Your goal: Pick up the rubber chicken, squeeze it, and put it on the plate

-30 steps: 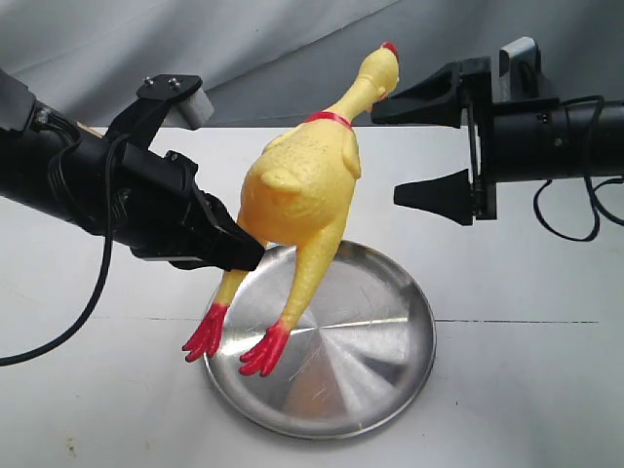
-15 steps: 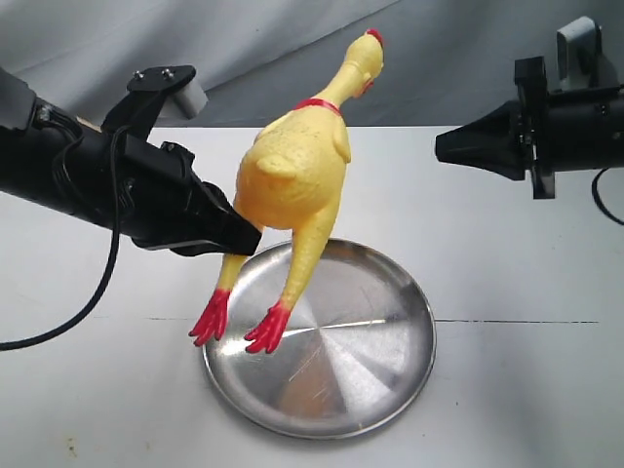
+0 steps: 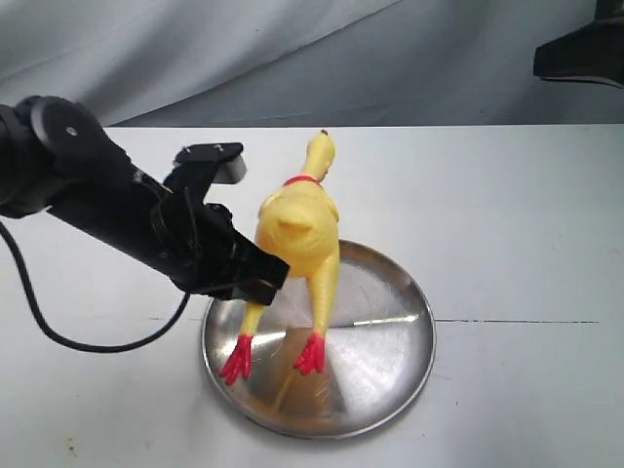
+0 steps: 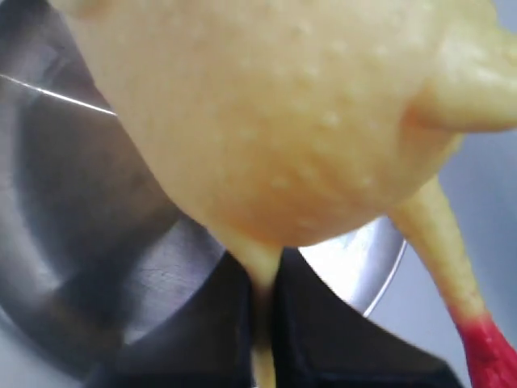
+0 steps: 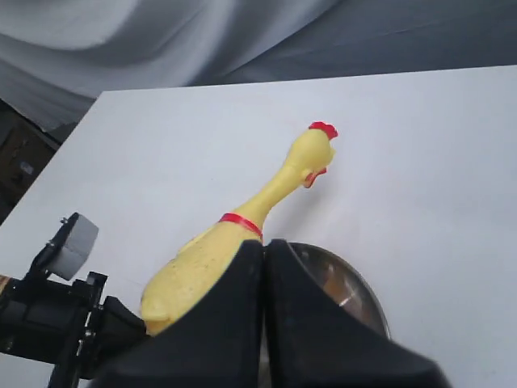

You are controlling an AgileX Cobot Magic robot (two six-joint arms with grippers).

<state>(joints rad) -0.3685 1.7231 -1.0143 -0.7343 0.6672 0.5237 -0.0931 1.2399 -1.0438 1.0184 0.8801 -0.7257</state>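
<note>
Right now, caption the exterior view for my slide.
Left tool holds the rubber chicken feet-down over the silver plate.

Yellow rubber chicken (image 3: pixel 297 229), red comb, collar and feet, tilted head-up at frame centre, feet over left half of shiny round silver plate (image 3: pixel 385 356).

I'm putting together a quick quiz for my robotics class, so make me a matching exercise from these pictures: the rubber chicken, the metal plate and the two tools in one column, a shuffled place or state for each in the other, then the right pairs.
Column one
1. long yellow rubber toy chicken
2. round shiny silver metal plate
3. left tool
4. right tool

Column two
A. shut, holding nothing, apart from the toy
B. lying flat on the white table
C. shut on the toy
D. held neck-up over the dish

Pairs: 1-D, 2-B, 3-C, 4-A
</note>
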